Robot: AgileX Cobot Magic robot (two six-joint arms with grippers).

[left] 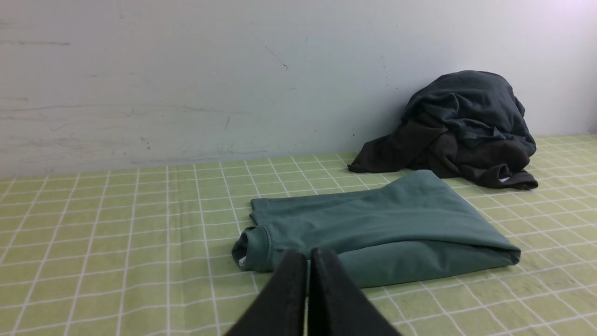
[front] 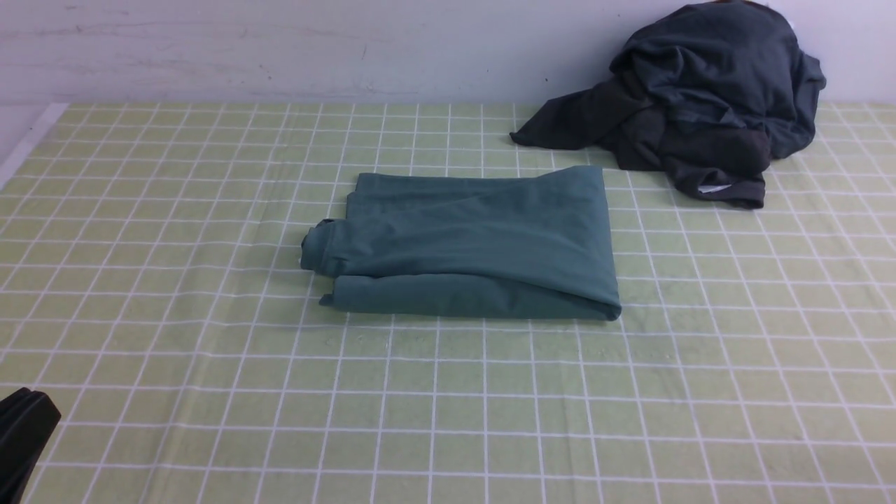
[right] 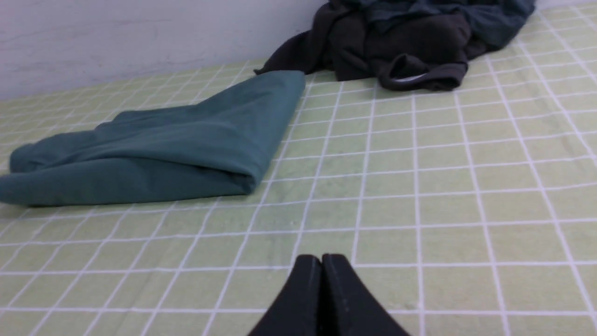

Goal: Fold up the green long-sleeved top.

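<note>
The green long-sleeved top (front: 476, 245) lies folded into a flat rectangle in the middle of the checked cloth, a ribbed cuff at its left end. It also shows in the left wrist view (left: 382, 228) and the right wrist view (right: 186, 140). My left gripper (left: 308, 254) is shut and empty, held back from the top's near edge; only a black piece of it (front: 24, 427) shows at the front view's bottom left. My right gripper (right: 321, 258) is shut and empty over bare cloth, to the right of the top. It is out of the front view.
A heap of dark charcoal-grey garments (front: 700, 98) lies at the back right against the wall, also seen in the wrist views (left: 461, 130) (right: 401, 42). The green checked tablecloth (front: 210, 392) covers the table. The table's left edge (front: 28, 140) shows at the far left.
</note>
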